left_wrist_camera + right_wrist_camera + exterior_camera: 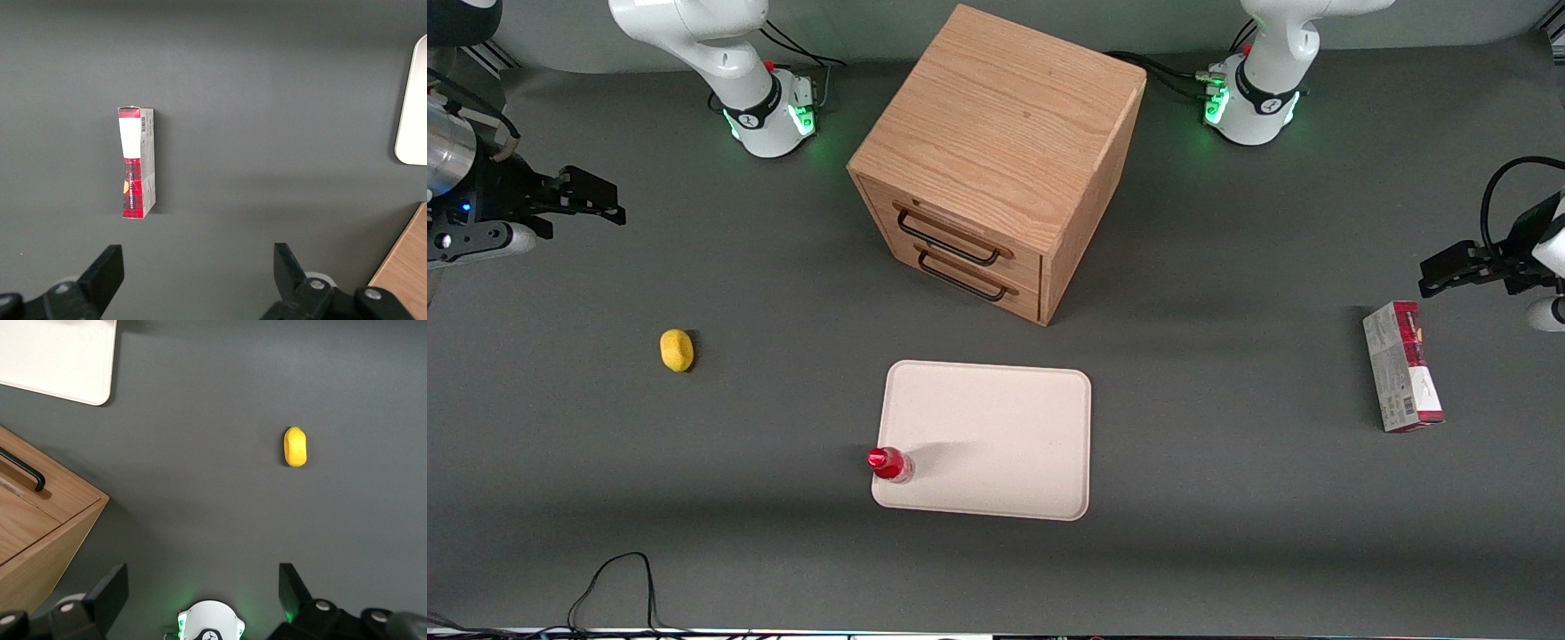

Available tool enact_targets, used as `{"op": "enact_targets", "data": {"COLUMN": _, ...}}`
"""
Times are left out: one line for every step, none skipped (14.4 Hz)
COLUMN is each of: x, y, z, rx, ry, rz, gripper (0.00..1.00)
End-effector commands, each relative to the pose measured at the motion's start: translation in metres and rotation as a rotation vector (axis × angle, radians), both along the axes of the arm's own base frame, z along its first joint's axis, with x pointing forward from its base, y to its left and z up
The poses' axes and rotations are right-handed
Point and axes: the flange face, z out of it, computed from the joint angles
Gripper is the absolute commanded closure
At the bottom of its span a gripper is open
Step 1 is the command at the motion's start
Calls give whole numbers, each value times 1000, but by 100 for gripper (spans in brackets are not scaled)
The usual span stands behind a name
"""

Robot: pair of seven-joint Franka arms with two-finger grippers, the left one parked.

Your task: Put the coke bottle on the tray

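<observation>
The small red coke bottle (pixel 890 464) stands upright on the cream tray (pixel 996 427), at the tray's corner nearest the front camera on the working arm's side. My right gripper (pixel 596 200) hangs high near the working arm's end of the table, well away from the bottle and tray, nearer the arm bases. Its fingers (pixel 110 587) are spread wide with nothing between them, so the gripper (pixel 200 590) is open. A corner of the tray (pixel 60 357) shows in the right wrist view; the bottle is out of that view.
A wooden two-drawer cabinet (pixel 996 160) stands farther from the front camera than the tray. A yellow lemon (pixel 677 349) lies toward the working arm's end, also seen as the lemon (pixel 295 446). A red-and-grey carton (pixel 1402 364) lies toward the parked arm's end.
</observation>
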Motion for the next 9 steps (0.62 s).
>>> {"op": "enact_targets", "data": {"x": 0, "y": 0, "z": 17, "rx": 13, "ry": -30, "rz": 11, "gripper": 0}}
{"op": "enact_targets", "data": {"x": 0, "y": 1, "z": 18, "rx": 10, "ry": -31, "rz": 6, "gripper": 0}}
{"op": "enact_targets", "data": {"x": -1, "y": 6, "z": 18, "rx": 8, "ry": -29, "rz": 11, "gripper": 0}}
{"op": "enact_targets", "data": {"x": 0, "y": 3, "z": 19, "rx": 7, "ry": -32, "rz": -13, "gripper": 0}}
{"op": "enact_targets", "data": {"x": 0, "y": -7, "z": 19, "rx": 10, "ry": -31, "rz": -54, "gripper": 0}}
{"op": "enact_targets", "data": {"x": -1, "y": -4, "z": 19, "rx": 9, "ry": -30, "rz": -54, "gripper": 0}}
{"op": "enact_targets", "data": {"x": -1, "y": -1, "z": 20, "rx": 9, "ry": -28, "rz": -49, "gripper": 0}}
{"op": "enact_targets", "data": {"x": -1, "y": -1, "z": 19, "rx": 9, "ry": -25, "rz": -49, "gripper": 0}}
{"op": "enact_targets", "data": {"x": -1, "y": -1, "z": 19, "rx": 8, "ry": -23, "rz": -51, "gripper": 0}}
